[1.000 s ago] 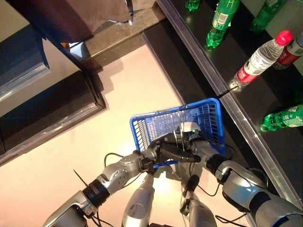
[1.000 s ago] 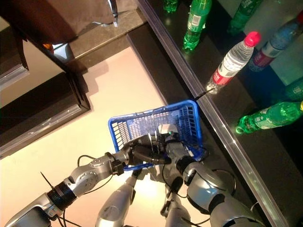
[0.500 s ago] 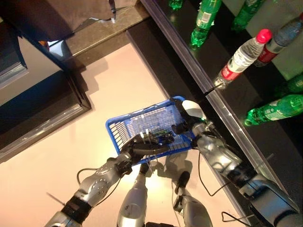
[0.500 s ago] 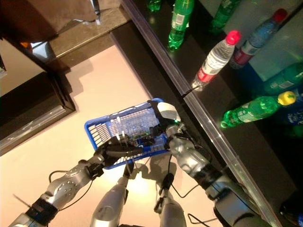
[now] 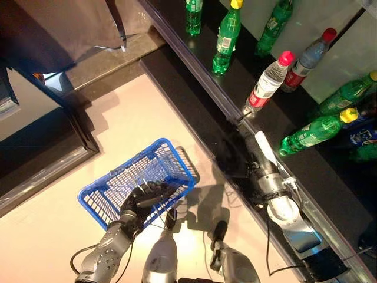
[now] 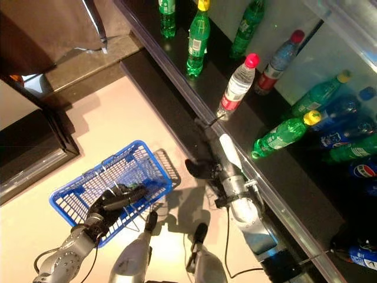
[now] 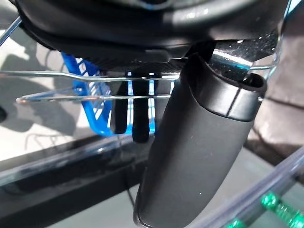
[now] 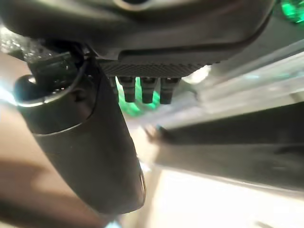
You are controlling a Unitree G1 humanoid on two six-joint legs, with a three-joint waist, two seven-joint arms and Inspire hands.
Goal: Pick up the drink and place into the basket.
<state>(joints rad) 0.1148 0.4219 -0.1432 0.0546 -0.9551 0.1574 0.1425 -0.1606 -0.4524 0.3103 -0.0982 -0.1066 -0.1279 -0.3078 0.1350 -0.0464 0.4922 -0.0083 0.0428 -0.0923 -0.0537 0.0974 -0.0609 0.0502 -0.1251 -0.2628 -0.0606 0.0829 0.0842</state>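
Note:
My left hand is shut on the thin wire handles of the blue basket, which hangs low at the left above the floor; its mesh bottom shows. My right hand is open and empty, fingers straight, black thumb out to the left, at the metal edge of the dark shelf. Just beyond it stands a clear water bottle with a pink cap. A green bottle with a yellow cap stands on the shelf to its right. More green bottles stand farther along.
The dark shelf has a metal front edge running diagonally. A red-capped bottle and blue drinks stand deeper on it. A dark low cabinet lies at the left, with beige floor between.
My right hand has come out of the blue basket and moved right to the shelf edge. The basket has dropped down to the left. The camera has shifted too.

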